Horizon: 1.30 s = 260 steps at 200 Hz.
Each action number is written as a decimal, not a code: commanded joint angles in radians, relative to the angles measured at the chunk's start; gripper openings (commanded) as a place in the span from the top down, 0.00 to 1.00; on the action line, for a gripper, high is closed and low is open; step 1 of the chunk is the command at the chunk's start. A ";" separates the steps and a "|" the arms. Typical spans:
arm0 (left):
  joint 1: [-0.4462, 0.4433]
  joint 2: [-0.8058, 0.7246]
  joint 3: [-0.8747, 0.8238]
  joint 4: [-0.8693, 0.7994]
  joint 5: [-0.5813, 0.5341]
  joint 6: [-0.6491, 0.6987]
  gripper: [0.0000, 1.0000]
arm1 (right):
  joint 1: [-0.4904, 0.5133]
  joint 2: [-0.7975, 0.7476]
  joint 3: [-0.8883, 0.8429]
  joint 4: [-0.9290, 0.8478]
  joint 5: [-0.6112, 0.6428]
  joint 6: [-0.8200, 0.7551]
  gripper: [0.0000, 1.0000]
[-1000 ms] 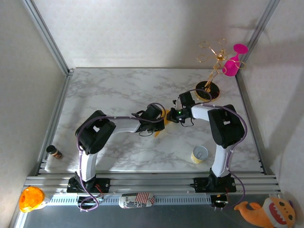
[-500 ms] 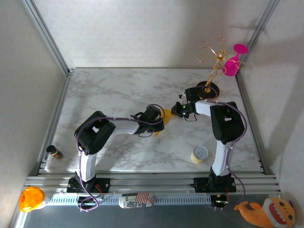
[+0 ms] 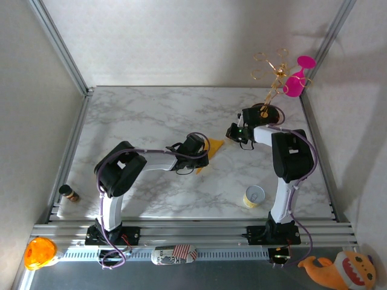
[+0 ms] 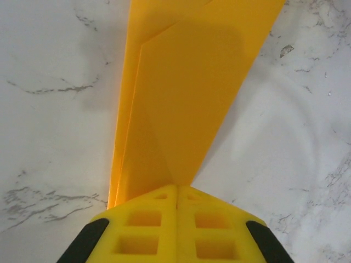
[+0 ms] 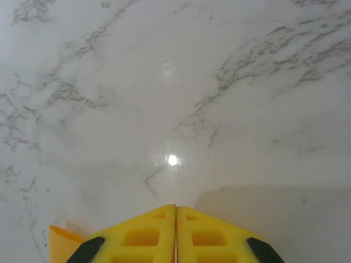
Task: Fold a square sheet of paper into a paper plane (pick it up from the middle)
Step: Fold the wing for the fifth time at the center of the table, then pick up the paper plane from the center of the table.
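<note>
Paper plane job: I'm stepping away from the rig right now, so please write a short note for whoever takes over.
Left hand: shut, tips at the narrow end of the folded paper. Whether it is pinching or only pressing cannot be told.
Right hand: shut, empty, over bare table, beside the paper and apart from it.
Paper: flat on the table, between the two arms.
Done: sheet folded into a layered wedge with diagonal creases.
Left: probably the last folds into a dart. Check the shape first.

Showing plain yellow-orange on the paper (image 4: 186, 98), grey-veined white marbling across the table (image 5: 164, 82), bright yellow with black patches on the fingers (image 4: 145, 230).
</note>
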 commanded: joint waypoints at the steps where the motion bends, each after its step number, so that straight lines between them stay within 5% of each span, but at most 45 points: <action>1: -0.005 0.005 0.001 -0.183 0.008 0.023 1.00 | 0.006 -0.124 -0.054 0.031 -0.002 0.017 0.89; 16: -0.005 -0.039 0.031 -0.162 0.025 0.012 0.98 | 0.019 -0.175 -0.086 0.008 -0.002 0.025 0.86; 75: 0.063 -0.297 -0.030 -0.130 -0.064 -0.043 0.64 | 0.096 -0.314 -0.142 -0.186 0.149 0.063 0.61; 165: 0.260 -0.588 -0.325 -0.165 -0.397 -0.001 0.01 | 0.372 -0.180 0.066 -0.474 0.465 0.257 0.35; 199: 0.296 -0.619 -0.364 -0.189 -0.457 0.006 0.00 | 0.442 -0.089 0.165 -0.575 0.567 0.341 0.35; 260: 0.321 -0.628 -0.404 -0.148 -0.403 0.017 0.01 | 0.473 0.000 0.257 -0.670 0.614 0.408 0.33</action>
